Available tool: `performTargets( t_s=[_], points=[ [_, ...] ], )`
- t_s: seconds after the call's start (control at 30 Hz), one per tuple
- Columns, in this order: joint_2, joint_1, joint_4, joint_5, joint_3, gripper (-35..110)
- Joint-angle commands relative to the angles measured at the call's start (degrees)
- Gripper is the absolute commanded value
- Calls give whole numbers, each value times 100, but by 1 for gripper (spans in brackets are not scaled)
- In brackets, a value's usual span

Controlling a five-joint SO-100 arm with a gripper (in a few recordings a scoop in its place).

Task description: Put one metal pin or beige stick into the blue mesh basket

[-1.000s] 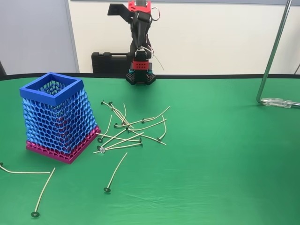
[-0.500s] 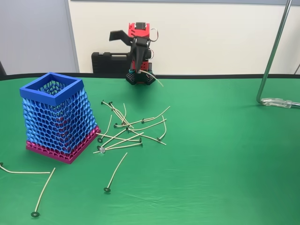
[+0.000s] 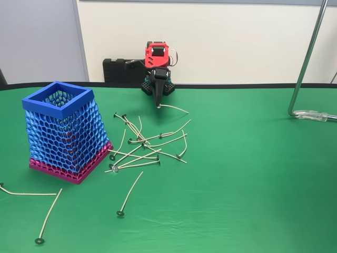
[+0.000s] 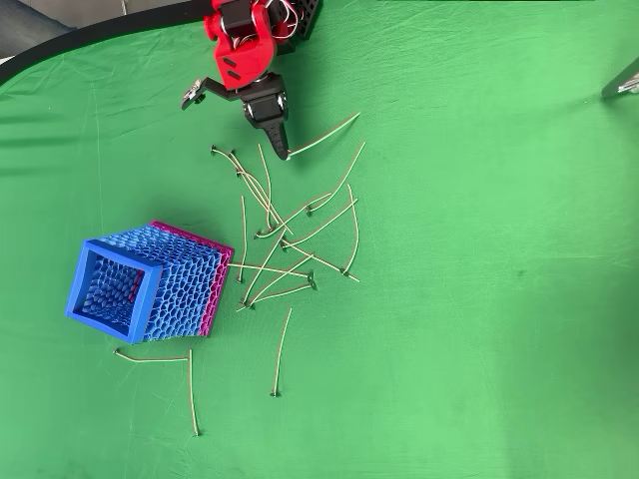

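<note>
Beige stick (image 3: 175, 108) in the fixed view: thin, gently curved, one end at the tip of the hand (image 3: 158, 105), the rest trailing right, low over or on the green bench (image 3: 253, 174). The hand points down, its fingers drawn together on that end; I read it as gripping the stick, though the contact is small at this range. A loose heap of like sticks (image 3: 145, 145) lies in front, several crossing. Each carries a small dark disc at one end. The blue mesh basket (image 3: 66, 132) stands upright to the left of the heap, well apart from the hand, rim open. A black case (image 3: 124, 69) sits behind the arm.

Overhead view: hand (image 4: 285, 152) closed on the lower-left end of the beige stick (image 4: 321, 135), which runs up and to the right, clear of the heap. The blue mesh basket (image 4: 145, 282) is below and left, with its opening (image 4: 112, 289) unobstructed. Two more sticks (image 4: 170, 371) lie just below it.

Handling judgement: the stick looks very light and slender, probably flexible, so an end grip lets the free length sag and swing. A hold nearer the middle, or beside the disc, should be steadier. The disc end is likely the heavier one. Narrow and smooth, so it could slip or pivot between the fingers. Entering the basket disc-first and upright seems safest.
</note>
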Motion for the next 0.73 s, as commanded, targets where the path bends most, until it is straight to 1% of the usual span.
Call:
performTargets(
  t_s=[0.0, 0.7],
  points=[
    [53, -79, 132, 44, 26, 1],
    [53, -70, 149, 105, 26, 1]
  ],
)
